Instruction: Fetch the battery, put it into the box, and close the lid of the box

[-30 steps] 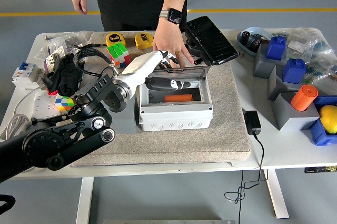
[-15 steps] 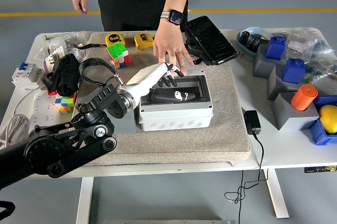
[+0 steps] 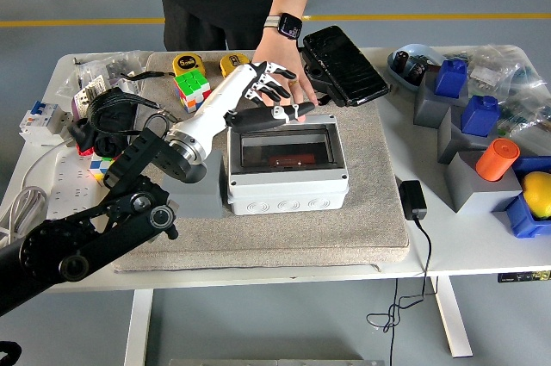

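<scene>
Behind box [image 3: 287, 164], person's hand [image 3: 284, 69] crowds robot's left hand [image 3: 263, 95].

The grey plastic box [image 3: 287, 178] looks matt and smooth, its lid [image 3: 287, 149] a tinted, see-through glossy pane in a grey frame. It sits on a beige cloth mat [image 3: 362, 211] with a coarse, woven look, laid over the smooth white table [image 3: 482, 250]. The robot's left hand [image 3: 263, 95] shows glossy white plastic shells with black jointed fingers; the forearm behind it is matt black. A shiny black rectangular case [image 3: 344, 65] catches the light nearby.
</scene>
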Robot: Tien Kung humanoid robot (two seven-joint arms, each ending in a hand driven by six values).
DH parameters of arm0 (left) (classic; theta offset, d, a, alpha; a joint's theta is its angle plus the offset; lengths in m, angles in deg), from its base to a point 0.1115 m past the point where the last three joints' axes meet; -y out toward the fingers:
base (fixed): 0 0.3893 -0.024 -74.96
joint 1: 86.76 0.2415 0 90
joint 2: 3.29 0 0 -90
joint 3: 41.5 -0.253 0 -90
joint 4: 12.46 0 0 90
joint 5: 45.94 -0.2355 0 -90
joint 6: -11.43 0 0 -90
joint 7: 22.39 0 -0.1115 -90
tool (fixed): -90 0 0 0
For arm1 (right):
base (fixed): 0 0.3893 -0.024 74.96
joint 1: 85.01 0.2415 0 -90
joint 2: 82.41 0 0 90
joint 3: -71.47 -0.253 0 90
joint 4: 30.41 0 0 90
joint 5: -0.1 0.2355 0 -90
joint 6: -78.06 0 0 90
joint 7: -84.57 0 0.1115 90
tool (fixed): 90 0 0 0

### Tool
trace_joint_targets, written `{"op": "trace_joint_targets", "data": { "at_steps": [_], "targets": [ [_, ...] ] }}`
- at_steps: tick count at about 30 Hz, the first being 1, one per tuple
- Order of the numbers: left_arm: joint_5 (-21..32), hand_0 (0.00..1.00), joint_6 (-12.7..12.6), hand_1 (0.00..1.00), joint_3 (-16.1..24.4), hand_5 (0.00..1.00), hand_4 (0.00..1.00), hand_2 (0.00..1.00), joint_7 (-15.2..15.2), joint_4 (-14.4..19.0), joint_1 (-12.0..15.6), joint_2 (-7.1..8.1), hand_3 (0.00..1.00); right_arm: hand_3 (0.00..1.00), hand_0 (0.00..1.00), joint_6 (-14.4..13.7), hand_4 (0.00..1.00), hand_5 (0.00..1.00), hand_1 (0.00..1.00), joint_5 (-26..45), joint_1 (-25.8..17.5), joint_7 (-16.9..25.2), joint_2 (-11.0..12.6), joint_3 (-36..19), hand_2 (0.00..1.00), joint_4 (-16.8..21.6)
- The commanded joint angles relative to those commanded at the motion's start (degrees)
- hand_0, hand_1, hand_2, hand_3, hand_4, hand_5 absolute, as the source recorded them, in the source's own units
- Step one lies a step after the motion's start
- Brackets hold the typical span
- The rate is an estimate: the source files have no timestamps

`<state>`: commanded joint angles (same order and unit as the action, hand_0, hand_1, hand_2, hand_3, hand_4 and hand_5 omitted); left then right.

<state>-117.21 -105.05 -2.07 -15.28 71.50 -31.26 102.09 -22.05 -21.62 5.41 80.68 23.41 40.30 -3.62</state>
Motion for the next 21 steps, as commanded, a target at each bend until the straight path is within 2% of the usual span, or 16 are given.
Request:
{"op": "trace_joint_targets", "data": {
  "at_steps": [1,4,6,8,13,16,21],
  "targets": [
    [2.2,0.527,-0.4,0.628,1.3,0.586,0.998,0.624,-2.2,-0.6,1.1,0.15,0.684,0.573,0.624,0.0,0.930,0.477,0.656,0.0,0.1,0.0,0.0,0.0,0.663,0.0],
    [9.3,0.527,-0.2,0.628,4.9,0.586,0.998,0.624,-9.1,-1.8,3.6,0.49,0.684,0.573,0.624,-0.1,0.930,0.477,0.656,0.0,0.2,0.0,-0.1,-0.1,0.663,0.0],
    [14.5,0.527,0.9,0.628,7.9,0.586,0.998,0.624,-14.2,-2.7,5.9,0.86,0.684,0.573,0.624,-0.2,0.930,0.477,0.656,0.0,0.2,0.0,-0.1,-0.1,0.663,-0.1],
    [19.4,0.565,1.9,0.640,10.4,0.581,0.998,0.634,-17.4,-3.5,7.5,1.09,0.684,0.573,0.624,-0.2,0.929,0.479,0.656,0.0,0.3,0.0,-0.2,-0.1,0.664,-0.2],
    [31.7,0.569,3.4,0.632,17.4,0.585,0.998,0.632,-18.5,-6.3,11.6,1.06,0.677,0.572,0.621,-0.3,0.929,0.478,0.656,0.1,0.5,0.0,-0.4,-0.1,0.663,-0.3],
    [37.2,0.569,3.7,0.632,19.9,0.585,0.998,0.632,-19.4,-6.6,13.1,1.15,0.677,0.572,0.621,-0.3,0.929,0.478,0.656,0.1,0.8,0.1,-0.5,-0.2,0.663,-0.3],
    [37.5,0.542,4.2,0.624,22.1,0.571,0.998,0.623,-19.9,-6.0,14.8,1.82,0.670,0.572,0.624,-0.3,0.929,0.478,0.656,0.0,1.2,0.0,-0.7,-0.3,0.663,-0.4]
  ]
}}
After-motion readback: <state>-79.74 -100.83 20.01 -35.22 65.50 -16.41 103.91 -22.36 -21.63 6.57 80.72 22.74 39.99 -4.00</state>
